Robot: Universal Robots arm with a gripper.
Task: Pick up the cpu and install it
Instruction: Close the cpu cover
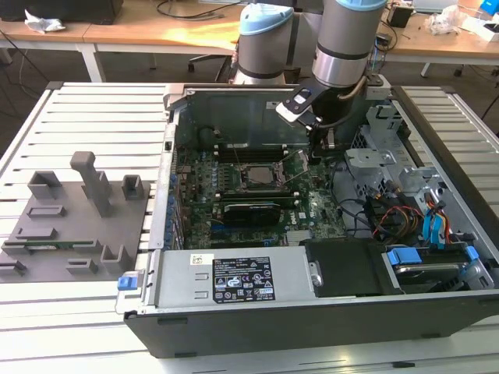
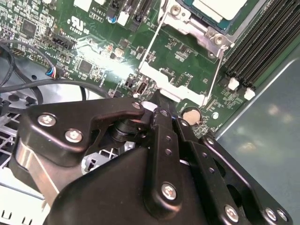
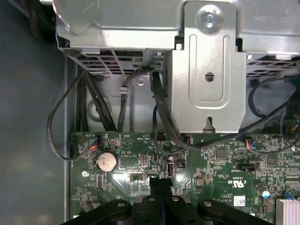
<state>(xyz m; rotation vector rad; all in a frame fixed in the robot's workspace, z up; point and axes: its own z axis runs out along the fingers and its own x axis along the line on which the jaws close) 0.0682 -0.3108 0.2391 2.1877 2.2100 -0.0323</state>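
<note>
The cpu [image 2: 219, 6], a flat chip with a silvery-white top, lies in the motherboard socket [image 1: 256, 174] inside the open computer case [image 1: 234, 312]. A metal frame plate [image 2: 171, 85] and a thin wire lever [image 2: 154, 44] stand out from the socket's side. My gripper [image 1: 320, 142] hangs low over the board on the exterior view's right of the socket. In both wrist views its black fingers [image 2: 158, 99] meet, shut with nothing seen between them [image 3: 161, 185]. The tip sits right at the edge of the frame plate, next to a round coin battery [image 3: 106, 161].
A grey fixture plate [image 1: 70, 222] with upright blocks lies on the exterior view's left of the case. A metal drive cage [image 3: 206, 70] with black cables, and blue and orange wiring [image 1: 421, 222], crowd the right side. Memory slots [image 2: 262, 42] flank the socket. A second arm's base [image 1: 265, 39] stands behind.
</note>
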